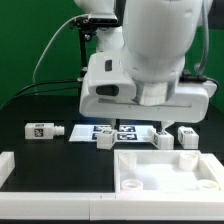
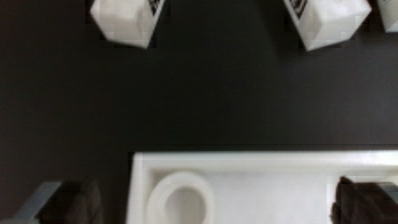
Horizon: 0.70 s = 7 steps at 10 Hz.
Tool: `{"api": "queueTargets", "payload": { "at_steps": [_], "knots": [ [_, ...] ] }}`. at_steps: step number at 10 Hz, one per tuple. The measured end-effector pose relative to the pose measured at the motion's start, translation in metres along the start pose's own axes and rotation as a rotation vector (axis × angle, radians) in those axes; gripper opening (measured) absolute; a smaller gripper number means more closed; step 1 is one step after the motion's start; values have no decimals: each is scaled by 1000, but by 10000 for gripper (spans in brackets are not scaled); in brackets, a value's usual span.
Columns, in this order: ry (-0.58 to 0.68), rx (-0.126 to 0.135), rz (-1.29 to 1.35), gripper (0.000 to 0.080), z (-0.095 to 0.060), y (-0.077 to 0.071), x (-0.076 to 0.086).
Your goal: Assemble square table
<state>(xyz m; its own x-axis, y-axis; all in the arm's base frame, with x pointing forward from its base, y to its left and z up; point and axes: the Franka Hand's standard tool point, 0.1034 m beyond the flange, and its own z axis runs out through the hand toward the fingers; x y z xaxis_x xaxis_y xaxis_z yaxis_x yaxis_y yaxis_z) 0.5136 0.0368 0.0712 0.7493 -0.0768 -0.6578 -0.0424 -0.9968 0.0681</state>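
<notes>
4 legs (image 1: 45, 130) lie loose on the black table (image 1: 40, 100). 1 is alone at the exterior view's left, 1 sits against the marker board (image 1: 125, 129), and 2 stand close together at the right. None is attached to the top (image 1: 165, 172).

The top lies rim-up in the foreground at the exterior view's right, just in front of the 2 right-hand legs. It has round sockets (image 1: 130, 184) in its corners. Plain white bars (image 1: 60, 205) lie to its left.

In the wrist view the gripper (image 2: 214, 200) hangs by the top's far edge beside 1 socket. Its dark fingers (image 2: 54, 205) are spread wide with nothing held. 3 legs lie beyond it on bare table, apart from the top.
</notes>
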Motion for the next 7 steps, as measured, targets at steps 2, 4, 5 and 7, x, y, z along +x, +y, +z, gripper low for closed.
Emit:
{"api": "queueTargets", "payload": {
  "at_steps": [2, 4, 5, 7],
  "knots": [
    [-89, -18, -26, 649, 18, -48, -19],
    [-209, -110, -87, 649, 12, -71, -39],
    [-190, -104, -83, 649, 11, -70, -31],
    [-191, -103, -81, 649, 12, -69, -31]
  ]
}}
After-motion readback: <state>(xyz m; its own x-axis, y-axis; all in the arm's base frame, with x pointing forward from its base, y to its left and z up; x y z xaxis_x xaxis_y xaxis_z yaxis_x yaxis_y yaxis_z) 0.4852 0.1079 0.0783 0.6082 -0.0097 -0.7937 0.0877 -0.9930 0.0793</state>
